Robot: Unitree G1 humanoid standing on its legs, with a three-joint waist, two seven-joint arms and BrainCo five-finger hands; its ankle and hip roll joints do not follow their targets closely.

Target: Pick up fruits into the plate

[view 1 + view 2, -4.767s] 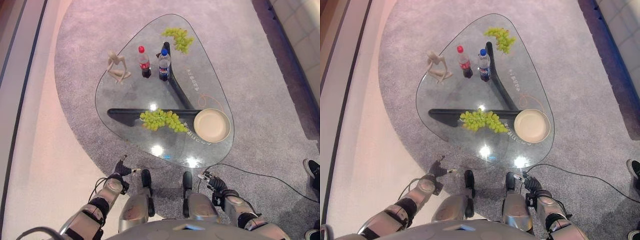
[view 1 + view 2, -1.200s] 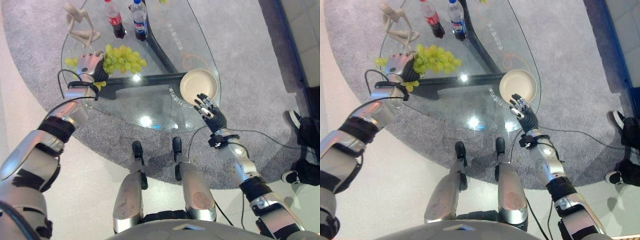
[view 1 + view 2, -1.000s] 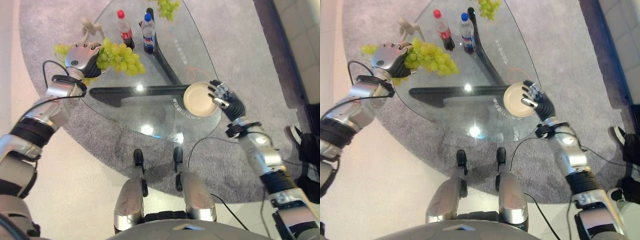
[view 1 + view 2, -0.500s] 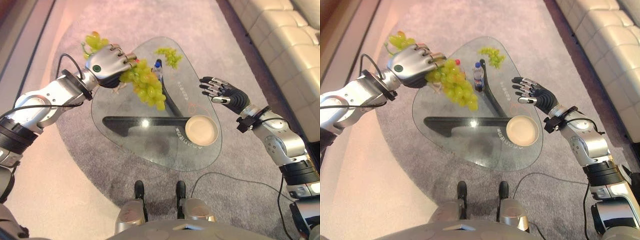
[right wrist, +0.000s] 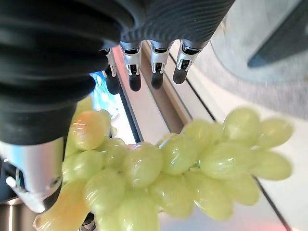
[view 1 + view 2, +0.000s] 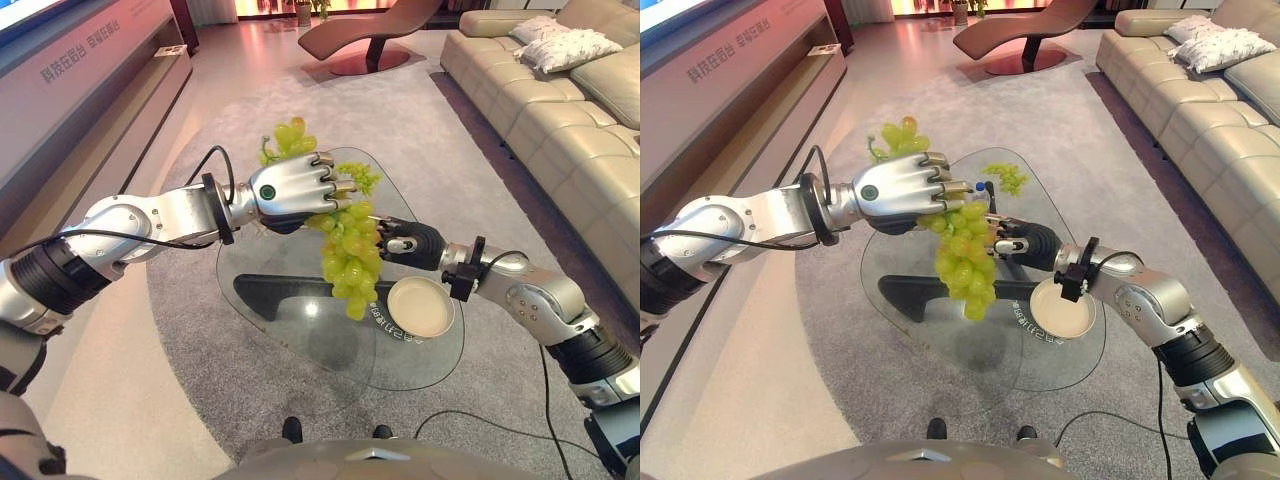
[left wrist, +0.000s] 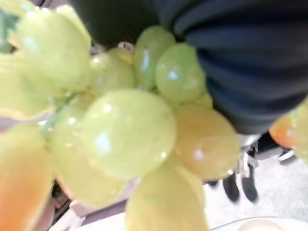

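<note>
My left hand (image 6: 290, 190) is shut on the top of a large bunch of green grapes (image 6: 345, 258) and holds it in the air above the glass table (image 6: 425, 368). The bunch hangs just left of the beige plate (image 6: 421, 307), which lies empty near the table's right edge. My right hand (image 6: 405, 240) is open beside the hanging bunch, fingers (image 5: 154, 72) straight and pointing at it. The grapes (image 5: 192, 168) show close under those fingers and also press against the left hand's cover (image 7: 250, 62). A second, smaller grape bunch (image 6: 1012, 178) lies at the table's far end.
A bottle's blue cap (image 6: 980, 186) peeks out behind my left hand. A beige sofa (image 6: 560, 120) runs along the right and a brown lounge chair (image 6: 360, 35) stands at the back. A long low cabinet (image 6: 90, 80) lines the left side.
The view has tipped up towards the room. My left hand has carried the bunch rightward, closer to the plate. My right hand has come in beside the hanging grapes.
</note>
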